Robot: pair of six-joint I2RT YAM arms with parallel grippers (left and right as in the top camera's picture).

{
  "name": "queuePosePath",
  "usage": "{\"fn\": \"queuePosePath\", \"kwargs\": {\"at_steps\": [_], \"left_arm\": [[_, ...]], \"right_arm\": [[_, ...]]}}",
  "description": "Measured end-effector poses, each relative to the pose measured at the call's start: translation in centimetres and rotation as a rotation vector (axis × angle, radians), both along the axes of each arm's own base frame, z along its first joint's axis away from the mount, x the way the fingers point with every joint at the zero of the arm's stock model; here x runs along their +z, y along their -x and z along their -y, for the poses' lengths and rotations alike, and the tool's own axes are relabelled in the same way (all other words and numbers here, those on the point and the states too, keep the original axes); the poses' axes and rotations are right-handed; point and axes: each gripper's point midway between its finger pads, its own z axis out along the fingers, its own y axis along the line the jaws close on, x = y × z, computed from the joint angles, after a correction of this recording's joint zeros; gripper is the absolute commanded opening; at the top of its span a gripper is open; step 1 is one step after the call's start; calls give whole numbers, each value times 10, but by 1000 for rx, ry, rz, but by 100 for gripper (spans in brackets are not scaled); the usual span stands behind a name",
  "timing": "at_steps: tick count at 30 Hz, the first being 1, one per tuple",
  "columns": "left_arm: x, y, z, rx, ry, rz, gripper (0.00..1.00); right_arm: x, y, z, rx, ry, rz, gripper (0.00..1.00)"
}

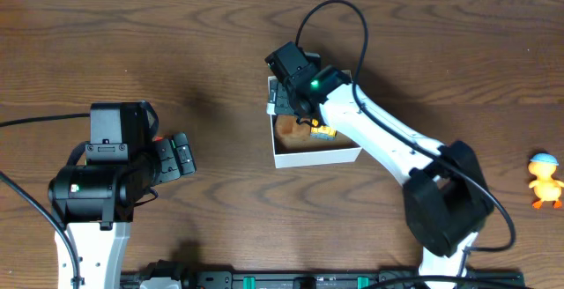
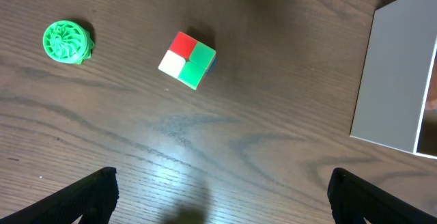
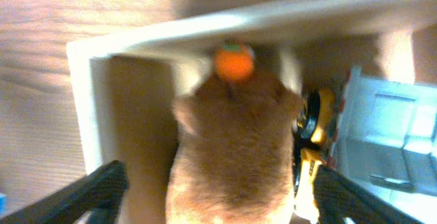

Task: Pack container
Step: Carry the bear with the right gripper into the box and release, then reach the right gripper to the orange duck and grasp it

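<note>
The container (image 1: pixel 317 156) is a white-walled box at the table's middle. It also shows in the right wrist view (image 3: pixel 78 101) and at the right edge of the left wrist view (image 2: pixel 396 74). A brown plush toy (image 3: pixel 235 142) with an orange ball (image 3: pixel 233 61) at its far end lies inside, beside a yellow toy vehicle (image 3: pixel 311 149). My right gripper (image 3: pixel 218 197) is open just above the box, its fingers on either side of the plush and apart from it; overhead it sits over the box's left part (image 1: pixel 295 104). My left gripper (image 2: pixel 218 200) is open and empty above bare table.
A red, white and green cube (image 2: pixel 188 59) and a green round toy (image 2: pixel 67 42) lie on the wood ahead of the left gripper. A yellow duck with a blue cap (image 1: pixel 545 181) stands at the far right. The toy vehicle in the box is partly pale blue.
</note>
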Motion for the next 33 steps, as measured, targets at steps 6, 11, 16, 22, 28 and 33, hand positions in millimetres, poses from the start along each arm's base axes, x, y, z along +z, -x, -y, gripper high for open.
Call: {"fn": "queuePosePath", "kwargs": {"at_steps": [6,11,16,22,28,33], "left_arm": [[0,0,0,0,0,0,98],[0,0,0,0,0,0,98],[0,0,0,0,0,-2,98],[0,0,0,0,0,-1,98],[0,0,0,0,0,-1,98],[0,0,0,0,0,-1,98]], "right_arm": [[88,1,27,-9,-40,161,99],[138,12,116,-225,-20,181,99],[157,39,252,-608,29,117,99],[160,95,394,-1028,102,45,99],[138,123,484,-1154,203,9,99],[78,134,527,-1122,258,-133,99]]}}
